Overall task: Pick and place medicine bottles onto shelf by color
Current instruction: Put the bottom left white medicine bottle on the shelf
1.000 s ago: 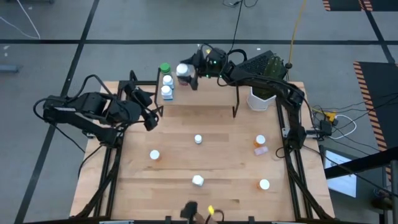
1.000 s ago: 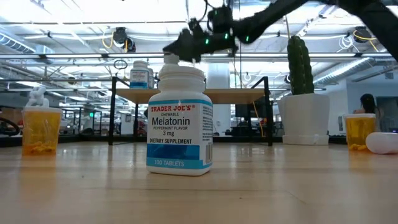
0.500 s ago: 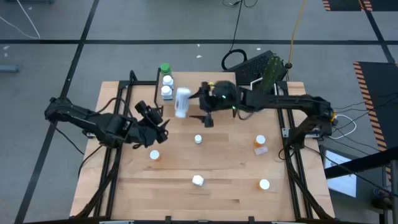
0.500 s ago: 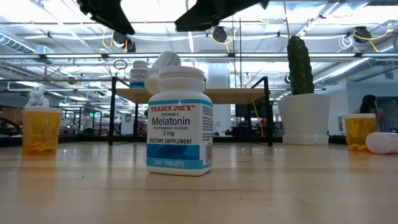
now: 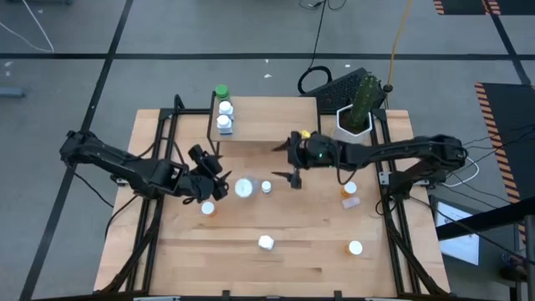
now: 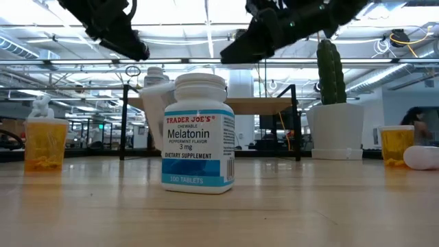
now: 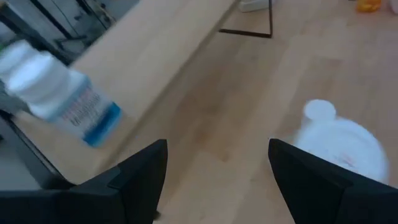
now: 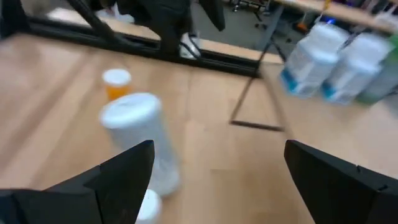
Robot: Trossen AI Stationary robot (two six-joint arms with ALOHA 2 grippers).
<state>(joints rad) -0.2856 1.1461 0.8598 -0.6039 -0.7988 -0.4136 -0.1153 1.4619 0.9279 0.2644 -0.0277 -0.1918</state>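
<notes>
White bottle is tilted over table centre, free, between your grippers. Left gripper at its 9 o'clock, fingers apart, empty. Right gripper at 2 o'clock, fingers spread, empty.

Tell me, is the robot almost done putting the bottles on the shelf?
Not yet. Three bottles stand on the shelf: one green-capped, two white. Nothing is in hand: the left gripper and right gripper are both open, with a white bottle tilted over the table between them. Six more bottles sit on the table, including the Melatonin one and the orange ones.
</notes>
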